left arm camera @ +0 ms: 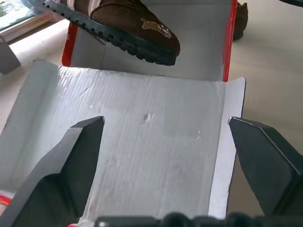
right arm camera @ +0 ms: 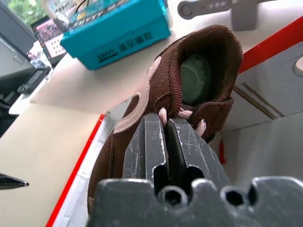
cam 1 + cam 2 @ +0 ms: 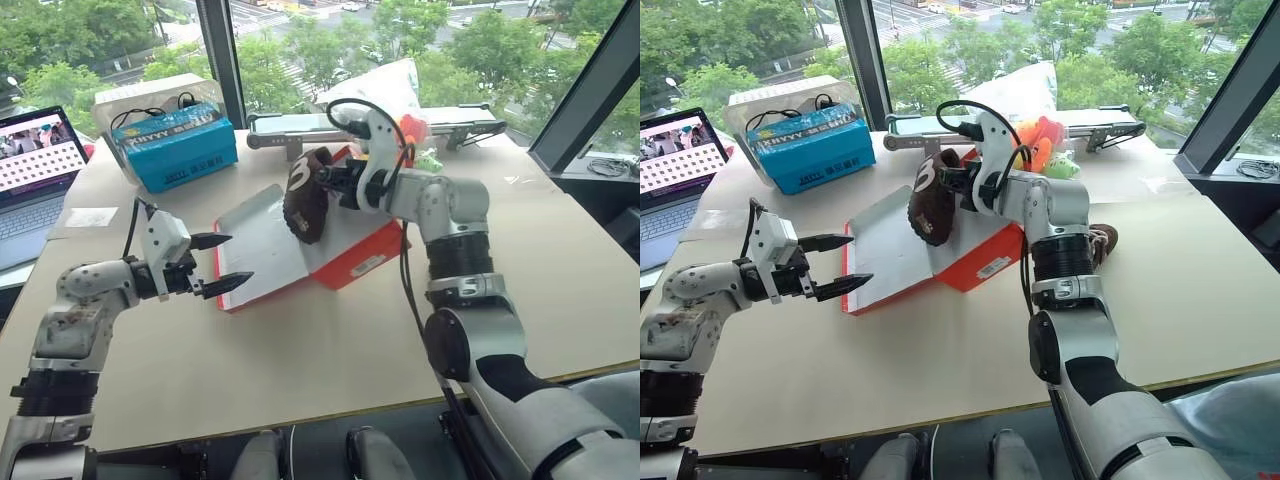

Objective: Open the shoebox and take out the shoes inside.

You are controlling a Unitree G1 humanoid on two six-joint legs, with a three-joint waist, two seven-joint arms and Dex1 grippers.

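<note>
The red shoebox (image 3: 355, 262) lies open in the middle of the table, its lid (image 3: 258, 245) folded flat toward my left with the white inner face up. My right gripper (image 2: 165, 124) is shut on the laces and tongue of a dark brown shoe (image 3: 305, 195), which hangs toe-down above the box. The sole of that shoe (image 1: 123, 33) is in the left wrist view. A second brown shoe (image 3: 1102, 240) lies on the table right of the box, partly behind my right arm. My left gripper (image 3: 236, 262) stands open at the lid's near-left edge, holding nothing.
A blue box with white lettering (image 3: 175, 145) stands at the back left, with an open laptop (image 3: 30, 170) at the left edge. Orange and green plush toys (image 3: 1040, 140) and a grey bar-shaped device (image 3: 290, 128) line the back by the window. A white slip (image 3: 90, 215) lies left.
</note>
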